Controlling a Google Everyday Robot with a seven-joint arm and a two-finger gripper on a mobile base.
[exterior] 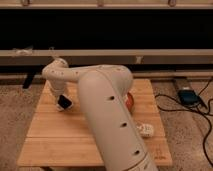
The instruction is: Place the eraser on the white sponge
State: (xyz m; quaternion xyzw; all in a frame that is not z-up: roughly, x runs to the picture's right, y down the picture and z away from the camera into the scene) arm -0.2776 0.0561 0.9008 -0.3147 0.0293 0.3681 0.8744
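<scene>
The robot's thick white arm (107, 117) rises from the bottom of the view and bends back to the left over a wooden table (60, 137). The gripper (63, 103) hangs low over the left part of the table, close to the boards. At its tip sits a small, flat, black rectangular shape, tilted on one corner, which looks like the eraser (64, 102); it lies right at the fingertips. The white sponge does not show, perhaps hidden by the arm. To the right of the arm, an orange bowl (129, 100) peeks out at the table's middle. Nearer the front right, a white bottle (146, 130) lies on the boards. On the speckled floor to the right rests a dark box (188, 95) with cables.
</scene>
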